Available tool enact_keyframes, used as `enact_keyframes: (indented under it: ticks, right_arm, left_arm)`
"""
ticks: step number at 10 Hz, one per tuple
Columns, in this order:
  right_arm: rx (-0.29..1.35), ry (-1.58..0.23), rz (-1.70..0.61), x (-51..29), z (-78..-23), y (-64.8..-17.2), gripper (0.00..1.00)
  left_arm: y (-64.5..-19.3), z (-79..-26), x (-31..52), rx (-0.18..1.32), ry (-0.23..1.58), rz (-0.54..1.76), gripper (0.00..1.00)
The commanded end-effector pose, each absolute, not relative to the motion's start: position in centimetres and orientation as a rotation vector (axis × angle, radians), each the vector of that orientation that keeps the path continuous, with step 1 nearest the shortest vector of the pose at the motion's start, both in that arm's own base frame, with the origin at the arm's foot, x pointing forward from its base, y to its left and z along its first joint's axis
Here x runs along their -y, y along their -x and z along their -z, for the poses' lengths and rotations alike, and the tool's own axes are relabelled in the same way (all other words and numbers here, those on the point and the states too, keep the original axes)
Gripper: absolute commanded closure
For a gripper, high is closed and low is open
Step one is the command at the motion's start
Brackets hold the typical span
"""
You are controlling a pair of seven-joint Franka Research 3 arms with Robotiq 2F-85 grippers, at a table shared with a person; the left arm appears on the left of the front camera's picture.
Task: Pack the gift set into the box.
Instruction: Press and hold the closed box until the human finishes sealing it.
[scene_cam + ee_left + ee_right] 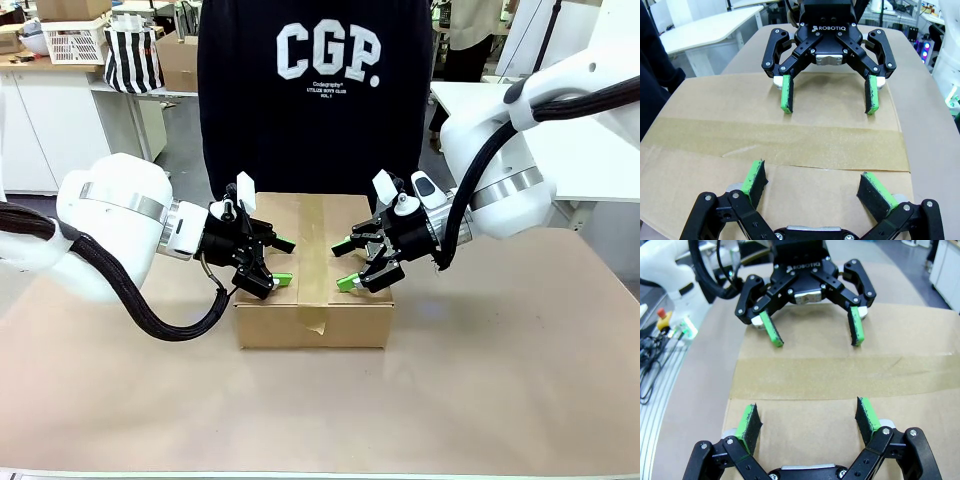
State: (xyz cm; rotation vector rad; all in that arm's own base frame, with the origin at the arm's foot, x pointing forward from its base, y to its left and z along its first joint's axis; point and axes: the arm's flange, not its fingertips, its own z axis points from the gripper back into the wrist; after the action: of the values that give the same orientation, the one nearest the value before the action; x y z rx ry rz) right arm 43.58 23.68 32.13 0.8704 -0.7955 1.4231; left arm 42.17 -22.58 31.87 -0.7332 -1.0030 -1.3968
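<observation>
**Facing off over a taped lid**

Hovering low above the box (313, 290), the left gripper (279, 261) and the right gripper (345, 265) point toward each other from opposite sides, each with its jaws spread wide and nothing between them. The box sits directly beneath both, its top flaps folded flat and a strip of brown tape (790, 142) running along the seam that lies between the two sets of fingertips. Each wrist view shows the same mirrored picture: its own green pads (754, 177) rising from below, the tape band just ahead of them, and the other gripper beyond that band with its pads (772, 332) angled down at the cardboard.

Such a symmetrical pose, one gripper on each flap, reads as pressing or steadying the lid on either side of the seam, though whether any pad actually touches the cardboard cannot be told from these views. With the lid shut and taped, the packing looks essentially finished. A person in a dark printed shirt (315, 90) stands just behind the box, beyond both grippers; no hands show near it.
</observation>
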Motion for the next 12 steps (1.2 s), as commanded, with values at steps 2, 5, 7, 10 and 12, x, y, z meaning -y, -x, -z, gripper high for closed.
enact_keyframes:
  ticks: [2,5,7,10,12]
  right_arm:
    - [0.791,-0.864,-1.424,-23.7,-31.9,-43.5,0.0]
    - [0.621,-0.898,-1.284,-23.4,-37.3,-44.4,0.0]
    - [0.425,-0.999,-1.07,-21.9,-41.8,-43.6,0.0]
    - [0.327,-1.088,-0.757,-17.1,-46.0,-39.2,0.0]
    - [0.456,-1.139,-0.563,-10.4,-48.1,-35.1,0.0]
  left_arm:
    - [-42.0,-31.5,22.4,0.997,0.734,1.398,0.0]
    - [-43.5,-37.2,22.8,0.802,0.938,1.303,0.0]
    - [-42.7,-42.4,21.2,0.618,1.022,1.191,0.0]
    - [-39.6,-46.4,15.4,0.371,1.216,0.938,0.0]
    - [-37.2,-46.2,9.3,0.178,1.333,0.697,0.0]
